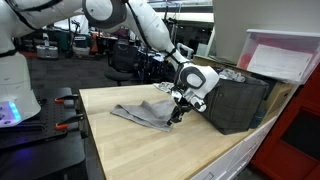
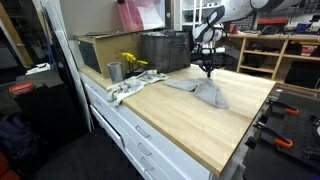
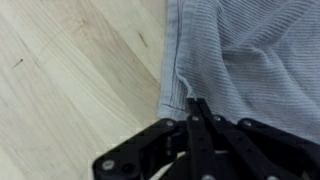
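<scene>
gripper [image 3: 192,106]: jaws shut, pinching the grey cloth [image 3: 250,50] at its hem, we think (wrist view is blurry) | cloth: rumpled on wooden table [image 3: 70,80], near dark bin [image 1: 235,100] | advice: we would lift slowly and straight up so the hem doesn't slip.

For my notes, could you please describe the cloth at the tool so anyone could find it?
On the wooden worktop, before the dark crate, lies a crumpled grey cloth. Unlike the paler rag by the cup, the tool pinches its edge.
</scene>
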`<action>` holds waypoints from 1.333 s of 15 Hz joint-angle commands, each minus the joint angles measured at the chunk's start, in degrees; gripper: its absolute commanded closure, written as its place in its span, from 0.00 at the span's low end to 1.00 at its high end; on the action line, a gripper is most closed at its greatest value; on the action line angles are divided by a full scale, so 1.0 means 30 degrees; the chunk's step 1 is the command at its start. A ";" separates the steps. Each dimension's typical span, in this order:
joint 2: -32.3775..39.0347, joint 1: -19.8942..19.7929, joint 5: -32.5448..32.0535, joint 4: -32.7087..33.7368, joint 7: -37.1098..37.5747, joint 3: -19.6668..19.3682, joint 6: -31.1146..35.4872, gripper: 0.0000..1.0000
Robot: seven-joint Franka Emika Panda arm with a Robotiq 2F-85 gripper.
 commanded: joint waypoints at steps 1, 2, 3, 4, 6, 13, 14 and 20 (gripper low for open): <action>-0.0411 0.0137 0.0056 0.0105 -0.0071 0.0260 -0.0967 0.99; -0.0503 0.0177 0.0093 0.0048 -0.0050 0.0371 -0.1063 0.99; -0.0686 0.0261 0.0146 -0.0058 -0.0124 0.0555 -0.1279 0.99; -0.0769 0.0334 0.0168 -0.0082 -0.0189 0.0690 -0.1468 0.99; -0.0908 0.0574 0.0150 -0.0130 -0.0141 0.1049 -0.1880 0.99; -0.1300 0.2043 0.0017 -0.0204 -0.0005 0.1672 -0.3607 0.99; -0.1322 0.2305 -0.0060 -0.0226 0.0024 0.1665 -0.3725 0.99; -0.1533 0.4082 -0.0385 -0.0637 0.0187 0.1803 -0.3662 0.99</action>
